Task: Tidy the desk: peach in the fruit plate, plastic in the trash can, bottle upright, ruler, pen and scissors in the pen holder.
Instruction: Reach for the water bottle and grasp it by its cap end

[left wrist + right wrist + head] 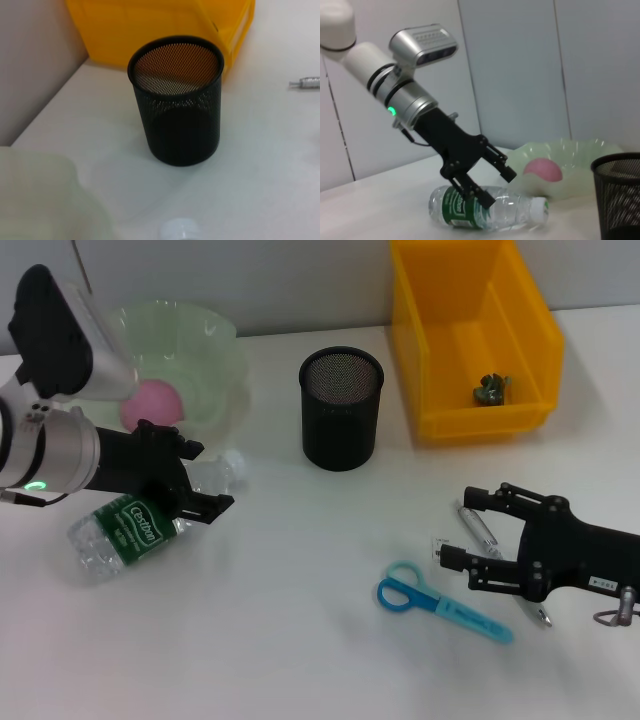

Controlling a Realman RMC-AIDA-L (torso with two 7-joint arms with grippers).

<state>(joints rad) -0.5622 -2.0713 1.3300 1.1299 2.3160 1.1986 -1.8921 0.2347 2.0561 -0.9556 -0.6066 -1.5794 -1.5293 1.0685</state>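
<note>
1. Straddling the water bottle [125, 531], the left claw [195, 485] hangs with its fingers spread apart over the bottle's shoulder, near the white cap [232, 464]. The right wrist view shows one finger low against the clear body and the other above it; nothing is clamped yet.
2. Bottle lies on its side on the white worktop [300, 640], just in front of the pale green fruit plate [215, 350]. Green label faces up. Peach [152, 403] already sits in the plate.
3. Step in hand, as I judge it: get the bottle upright. Advice: lower until both fingers bracket the body just below the neck, then close firmly. The thin plastic is likely to dent and slip if pinched lightly.
4. Pivot about the base, swinging the cap end up and away from the plate rim, which is close. Set the base flat on bare worktop before letting go.
5. Mesh pen holder [341, 408] stands clear, empty in the left wrist view. Yellow trash can [470, 335] holds a small crumpled scrap [491, 388].
6. Right claw [462, 532] hovers with fingers apart above a silver pen [478, 527]; blue scissors [440, 602] lie just beside it. No ruler can be made out.
</note>
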